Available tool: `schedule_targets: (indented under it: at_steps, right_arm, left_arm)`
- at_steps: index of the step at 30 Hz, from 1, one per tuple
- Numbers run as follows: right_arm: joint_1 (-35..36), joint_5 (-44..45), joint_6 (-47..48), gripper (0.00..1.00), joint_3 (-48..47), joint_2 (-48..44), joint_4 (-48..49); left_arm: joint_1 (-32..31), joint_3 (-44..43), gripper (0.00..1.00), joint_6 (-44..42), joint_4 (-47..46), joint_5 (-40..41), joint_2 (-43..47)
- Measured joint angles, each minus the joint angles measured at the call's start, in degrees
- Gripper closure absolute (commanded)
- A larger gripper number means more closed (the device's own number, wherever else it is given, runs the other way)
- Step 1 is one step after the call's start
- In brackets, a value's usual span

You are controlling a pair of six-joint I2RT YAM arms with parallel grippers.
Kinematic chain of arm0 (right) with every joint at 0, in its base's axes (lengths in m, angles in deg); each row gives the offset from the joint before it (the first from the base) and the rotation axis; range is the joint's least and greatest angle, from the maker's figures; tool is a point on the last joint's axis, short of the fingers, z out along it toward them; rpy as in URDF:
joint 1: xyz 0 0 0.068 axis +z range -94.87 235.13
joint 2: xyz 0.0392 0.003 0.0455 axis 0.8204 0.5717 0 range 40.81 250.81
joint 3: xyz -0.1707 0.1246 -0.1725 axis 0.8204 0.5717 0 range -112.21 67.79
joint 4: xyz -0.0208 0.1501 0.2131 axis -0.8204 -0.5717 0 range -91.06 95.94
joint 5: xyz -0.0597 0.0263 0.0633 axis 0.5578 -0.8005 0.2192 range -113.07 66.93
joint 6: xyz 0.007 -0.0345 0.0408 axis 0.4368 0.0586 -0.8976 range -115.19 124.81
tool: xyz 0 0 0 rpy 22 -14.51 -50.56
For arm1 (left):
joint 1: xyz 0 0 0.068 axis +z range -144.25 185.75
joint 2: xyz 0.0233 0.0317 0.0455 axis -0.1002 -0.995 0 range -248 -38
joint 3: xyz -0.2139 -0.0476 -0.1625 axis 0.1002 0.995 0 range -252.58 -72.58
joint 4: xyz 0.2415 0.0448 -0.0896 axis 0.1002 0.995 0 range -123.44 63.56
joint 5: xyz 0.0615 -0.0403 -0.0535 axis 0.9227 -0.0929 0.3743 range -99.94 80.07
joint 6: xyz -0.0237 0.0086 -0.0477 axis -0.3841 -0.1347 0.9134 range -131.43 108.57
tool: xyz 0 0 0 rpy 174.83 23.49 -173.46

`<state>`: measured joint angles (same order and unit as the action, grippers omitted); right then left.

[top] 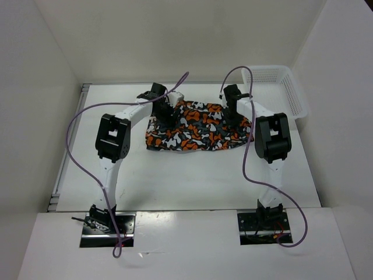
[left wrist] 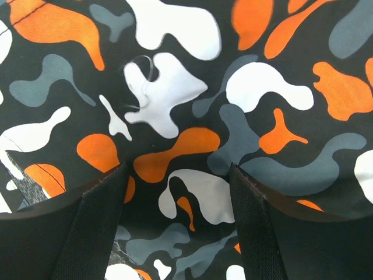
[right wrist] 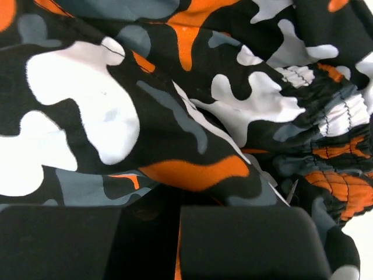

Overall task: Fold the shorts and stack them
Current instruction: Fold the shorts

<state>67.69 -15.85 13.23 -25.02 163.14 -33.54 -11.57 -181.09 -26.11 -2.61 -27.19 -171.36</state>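
At 12 o'clock on the table, shorts lie spread; left gripper, jaws apart, over cloth at their 10 o'clock; right gripper at 2 o'clock, jaws shut. Risk: one-sided pinch drags fabric, skewing fold.

White table carrying printed shorts and a basket.
The white table filled the middle of the top view. The shorts lay spread on it at upper centre, their long side running left to right, with orange, white, black and grey-teal blotches facing up. A white lattice basket sat at the table's upper right corner, near the shorts' right end; whether they touched could not be told.
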Motion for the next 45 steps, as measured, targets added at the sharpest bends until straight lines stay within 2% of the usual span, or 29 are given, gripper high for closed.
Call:
schedule_targets:
  at_steps: [4, 9, 11, 12, 13, 16, 17, 25, 28, 33, 40, 45]
  right_arm:
    - [-0.3, -2.0, -0.5, 0.98, -2.9, 0.2, -0.1]
    - [-0.3, -2.1, -1.1, 0.98, -4.0, -0.1, 0.6]
    - [-0.3, -2.0, -1.3, 0.93, -4.0, -0.1, 0.5]
    - [-0.3, -2.1, -1.4, 0.90, -4.0, -0.1, 0.6]
    - [-0.3, -2.6, -1.6, 0.76, -4.0, -0.3, 0.5]
    - [-0.2, -4.5, -3.0, 0.56, -4.0, -1.4, 0.3]
    - [-0.2, -5.2, -3.6, 0.43, -4.0, -2.1, 0.3]
    - [-0.9, -10.1, -14.1, 0.22, 6.2, -19.1, 0.4]
    - [-4.6, -13.9, -21.6, 0.20, 10.3, -21.0, 0.4]
    - [-11.2, -16.8, -28.7, 0.17, 14.8, -18.2, 0.5]
    - [-10.0, -18.9, -34.8, 0.17, 14.8, -13.3, 1.7]
    - [-9.9, -15.1, -38.3, 0.23, 13.6, -10.0, 3.2]
  left_arm:
    - [-0.1, 6.6, 0.23, 0.1, -4.3, 1.6, 3.5]
    - [1.1, 14.0, 0.24, 0.4, -5.4, 2.4, 8.3]
    - [1.5, 16.4, 0.24, 0.4, -5.6, 3.5, 10.0]
    - [1.6, 17.6, 0.24, 0.3, -5.6, 4.0, 10.8]
    - [1.7, 19.1, 0.24, 0.3, -5.5, 4.6, 11.8]
    - [2.3, 22.3, 0.24, 0.3, -5.1, 5.5, 14.2]
    - [2.6, 23.0, 0.24, 0.3, -4.7, 5.7, 14.8]
    - [6.7, 23.8, 0.18, 0.9, -0.6, 4.8, 16.3]
    - [7.0, 21.4, 0.17, 1.4, 1.7, 4.2, 16.4]
    - [6.9, 16.6, 0.15, 1.4, 3.7, 3.8, 16.6]
    - [7.2, 14.0, 0.13, 1.3, 5.7, 3.9, 16.7]
    - [8.0, 14.0, 0.13, 1.4, 7.0, 3.9, 16.7]
